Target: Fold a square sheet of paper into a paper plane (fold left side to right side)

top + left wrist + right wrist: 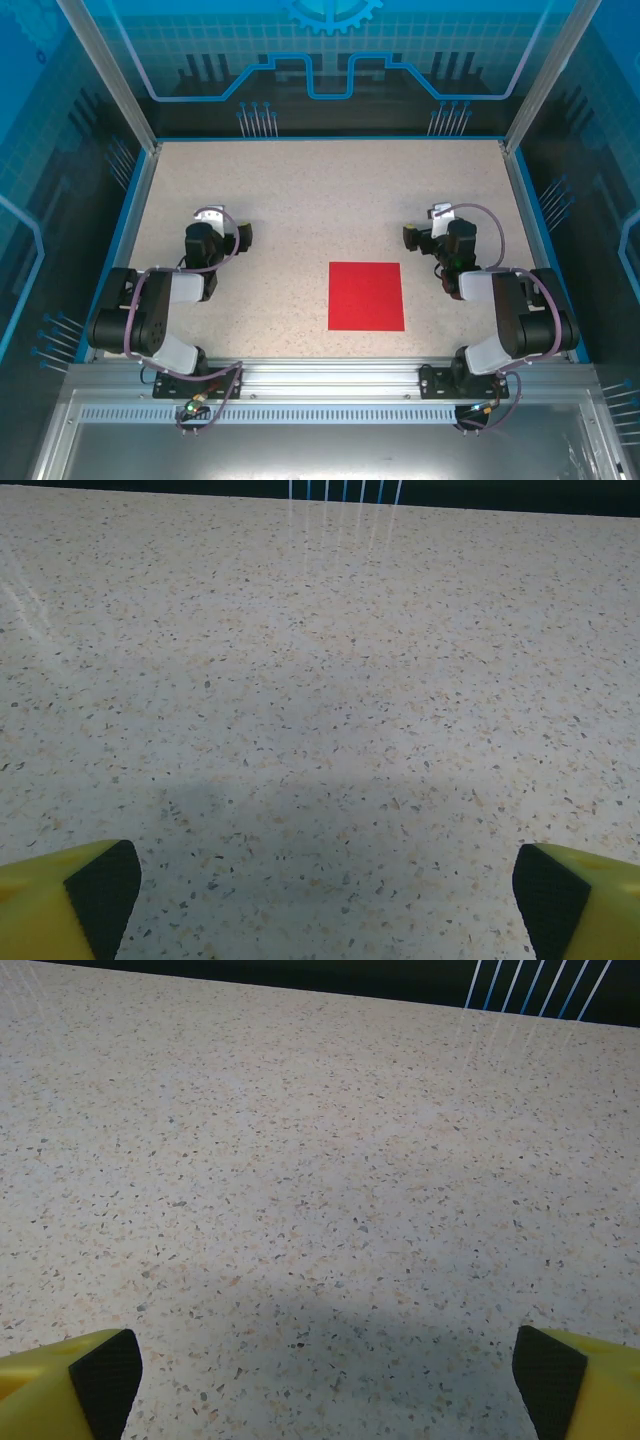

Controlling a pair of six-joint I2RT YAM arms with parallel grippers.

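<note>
My left gripper (325,895) is spread wide over the bare table (320,680), with nothing between its fingers. My right gripper (328,1378) is spread just as wide and also holds nothing. The paper (366,296) lies flat and unfolded near the table's near edge, right of the middle, nearer my right arm (520,310) and untouched by either gripper.

Left arm (150,315), at the left end of the aluminium rail (330,378); right arm (515,320), at its right end. Black joints, white-grey shells, black base plates are noted. Grey-lilac cables (497,226) are looped alongside. Fingers (35,905) are yellow, pads (100,895) black.
</note>
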